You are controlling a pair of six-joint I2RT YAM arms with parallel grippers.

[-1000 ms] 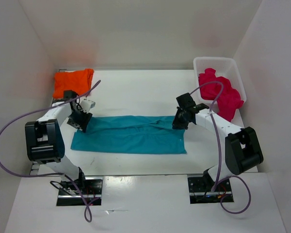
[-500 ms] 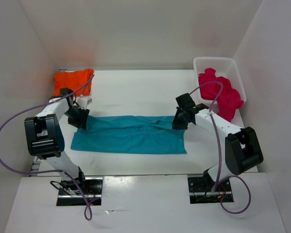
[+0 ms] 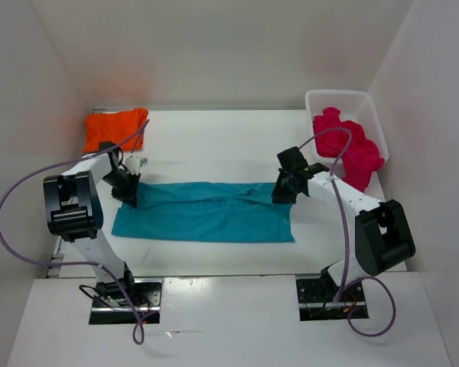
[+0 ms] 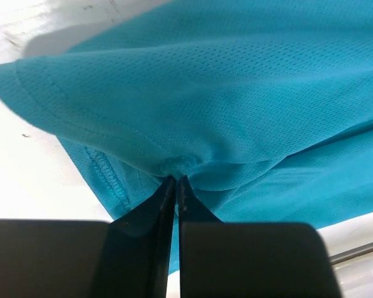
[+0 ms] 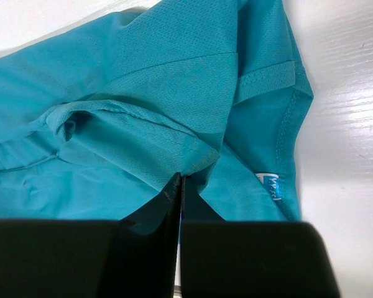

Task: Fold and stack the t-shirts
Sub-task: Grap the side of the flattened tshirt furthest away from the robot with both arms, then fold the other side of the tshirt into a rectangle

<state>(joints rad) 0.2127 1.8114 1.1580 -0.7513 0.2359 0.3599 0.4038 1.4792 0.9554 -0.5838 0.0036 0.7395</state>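
The left claw point(image 4: 176, 180) has just clenched. A second ago its fingers were spread above the cloth; now they meet on a small pucker of the teal t-shirt point(image 3: 203, 214), grasping it by the hem end. The right claw point(image 5: 178, 178) has not changed and stays clenched on a fold at the shirt's other end, with the collar label just beside its tips. Between the two claws the shirt lies long and mostly flat on the table point(image 3: 214, 138). With both ends held, the next fold looks ready to begin. Beyond the left claw sits the orange t-shirt point(image 3: 115, 128), apparently already folded. Beyond the right claw the pink-red t-shirt point(image 3: 350, 149) lies bunched in the basket point(image 3: 344, 94).
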